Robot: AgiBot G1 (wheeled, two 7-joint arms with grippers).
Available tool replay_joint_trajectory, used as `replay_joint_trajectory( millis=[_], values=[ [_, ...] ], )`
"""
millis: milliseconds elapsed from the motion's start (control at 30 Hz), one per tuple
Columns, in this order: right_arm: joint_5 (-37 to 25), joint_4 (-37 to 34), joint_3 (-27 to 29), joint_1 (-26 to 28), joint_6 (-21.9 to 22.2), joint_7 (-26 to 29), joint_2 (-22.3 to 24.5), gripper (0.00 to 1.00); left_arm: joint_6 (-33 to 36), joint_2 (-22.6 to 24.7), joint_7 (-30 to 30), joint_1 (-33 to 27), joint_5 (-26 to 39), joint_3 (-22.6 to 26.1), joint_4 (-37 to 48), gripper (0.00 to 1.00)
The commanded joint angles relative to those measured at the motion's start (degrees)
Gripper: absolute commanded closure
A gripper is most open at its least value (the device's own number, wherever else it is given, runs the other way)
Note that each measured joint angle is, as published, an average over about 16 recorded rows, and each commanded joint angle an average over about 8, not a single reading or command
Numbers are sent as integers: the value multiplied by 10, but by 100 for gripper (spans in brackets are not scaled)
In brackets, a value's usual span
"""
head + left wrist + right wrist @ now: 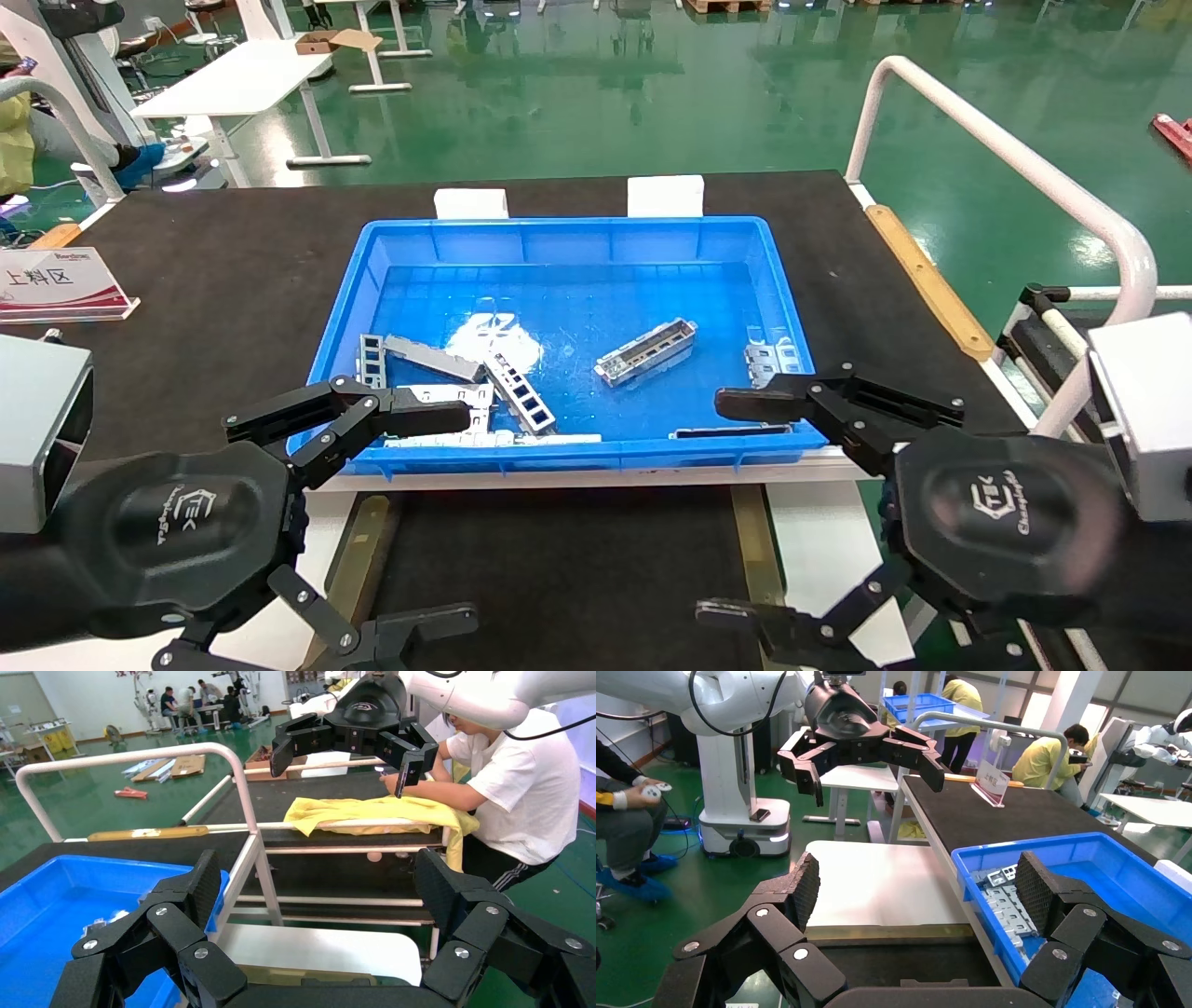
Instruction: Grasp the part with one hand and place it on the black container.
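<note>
Nothing done yet: my left gripper (pixel 424 517) and right gripper (pixel 736 508) both gape empty near me, the part (pixel 646 351) lies in the blue bin (pixel 568 238), black container (pixel 559 568) bare

A glossy green floor (pixel 577 102) spreads beyond the far edge of the table (pixel 214 270), mirroring overhead lights. White desks (pixel 244 76) with an open cardboard box (pixel 328 41) stand past the table's far left corner. A white tubular rail (pixel 1006 154) runs along its right edge.
</note>
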Motion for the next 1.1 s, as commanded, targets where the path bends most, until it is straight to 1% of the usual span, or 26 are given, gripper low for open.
replay_joint_trajectory(
  millis=[33,1100],
  values=[
    [0,0,0,0,0,0,0,0,0,0,0,0,0,0,0,0],
    [0,0,0,0,0,0,0,0,0,0,0,0,0,0,0,0]
  ],
)
